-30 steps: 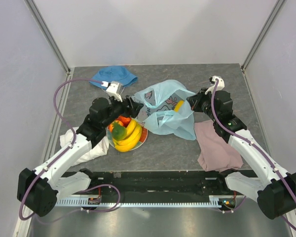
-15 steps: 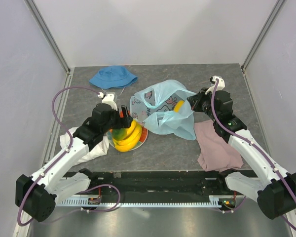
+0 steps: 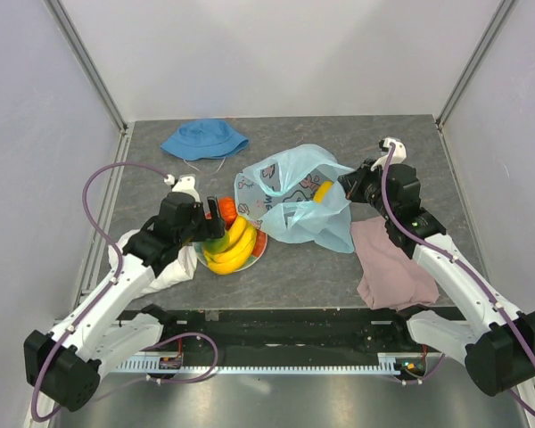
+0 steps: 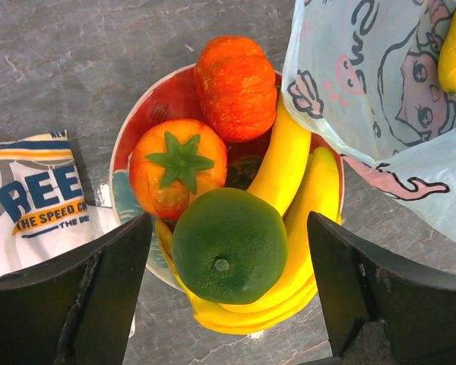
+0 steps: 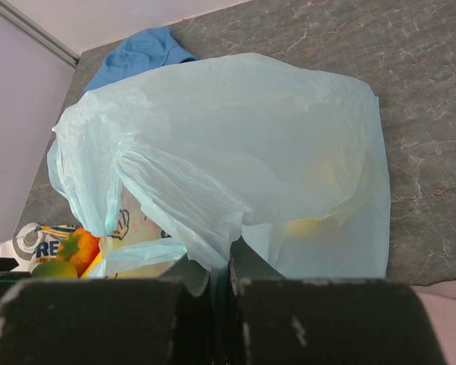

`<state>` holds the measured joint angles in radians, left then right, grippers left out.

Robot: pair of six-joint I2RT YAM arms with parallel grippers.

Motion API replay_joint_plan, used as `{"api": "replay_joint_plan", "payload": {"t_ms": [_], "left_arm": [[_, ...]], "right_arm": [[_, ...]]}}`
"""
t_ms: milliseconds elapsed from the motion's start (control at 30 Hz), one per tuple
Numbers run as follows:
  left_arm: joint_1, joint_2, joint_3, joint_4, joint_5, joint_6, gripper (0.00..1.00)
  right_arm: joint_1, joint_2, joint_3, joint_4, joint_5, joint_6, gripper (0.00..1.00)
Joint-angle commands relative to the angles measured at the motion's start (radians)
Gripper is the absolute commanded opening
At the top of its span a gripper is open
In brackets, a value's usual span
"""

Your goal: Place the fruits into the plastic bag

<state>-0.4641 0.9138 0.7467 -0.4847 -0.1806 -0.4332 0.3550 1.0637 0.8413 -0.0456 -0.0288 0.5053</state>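
Grey table; "FREE" cloth; left end effector spread; right end effector pinches plastic bag.

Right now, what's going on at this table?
The right gripper is pinched shut on the edge of the plastic bag, and one yellow fruit already lies inside. The left gripper hovers open over the plate, its fingers either side of the green fruit. The bananas and two orange-red fruits are not yet bagged.

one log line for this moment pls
left gripper open over round green fruit atop yellow bananas | right gripper shut on light-blue plastic bag | yellow fruit inside bag
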Motion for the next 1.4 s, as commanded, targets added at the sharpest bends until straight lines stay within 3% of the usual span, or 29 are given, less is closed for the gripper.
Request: {"api": "replay_joint_plan", "payload": {"t_ms": [0,267,1367], "left_arm": [[0.018,0.014,-0.013,-0.017,0.041,-0.035,0.89],[0.047,-0.001,-0.029,-0.025,0.115,-0.039,0.9],[0.056,0.077,-0.052,-0.028,0.196,-0.016,0.89]], "right_arm": [[-0.004,-0.008,-0.01,0.026,0.003,0.007,0.0],[-0.002,-0.016,-0.016,0.026,0.007,0.01,0.0],[-0.004,-0.01,-0.027,0.036,0.003,0.024,0.0]]}}
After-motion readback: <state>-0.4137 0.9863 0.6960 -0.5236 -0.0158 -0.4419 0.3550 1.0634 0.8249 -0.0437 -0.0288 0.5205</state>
